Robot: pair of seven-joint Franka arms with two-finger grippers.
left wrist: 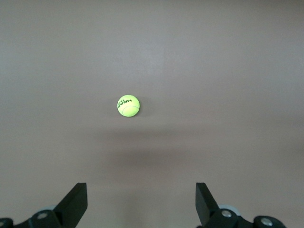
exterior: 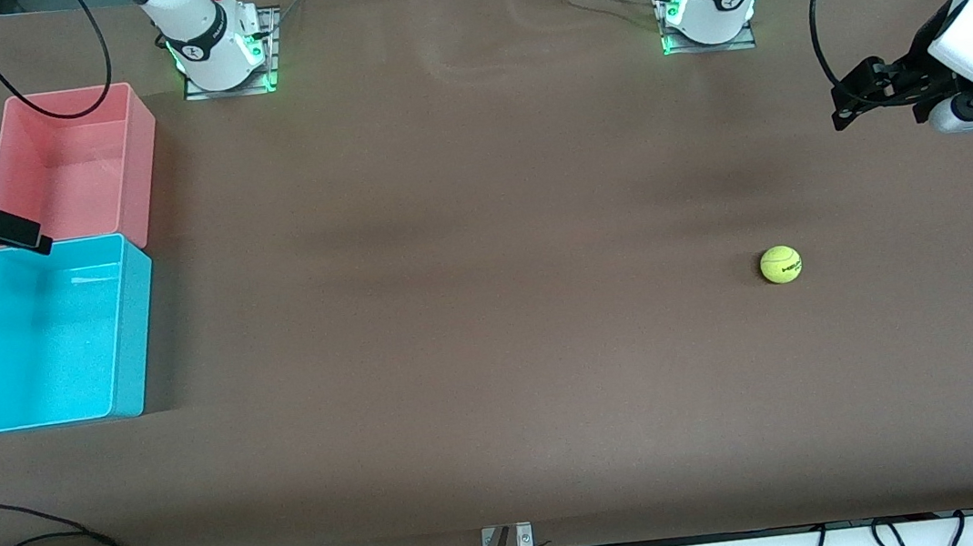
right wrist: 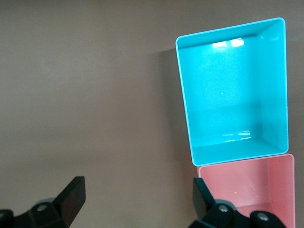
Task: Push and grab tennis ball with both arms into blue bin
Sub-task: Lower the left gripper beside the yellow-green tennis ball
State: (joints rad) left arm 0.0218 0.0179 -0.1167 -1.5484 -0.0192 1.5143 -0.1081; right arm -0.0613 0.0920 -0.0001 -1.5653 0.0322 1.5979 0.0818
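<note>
The small fuzzy yellow-green tennis ball is sat on the bare brown table toward the left arm's end, well apart from the bins; the rectangular cyan-blue plastic bin is parked at the right arm's end, touching the pink plastic bin of the same shape. The left gripper is held up over the table with fingers spread wide; the right gripper is hung over the bins' edge, fingers also apart, nothing gripped.
</note>
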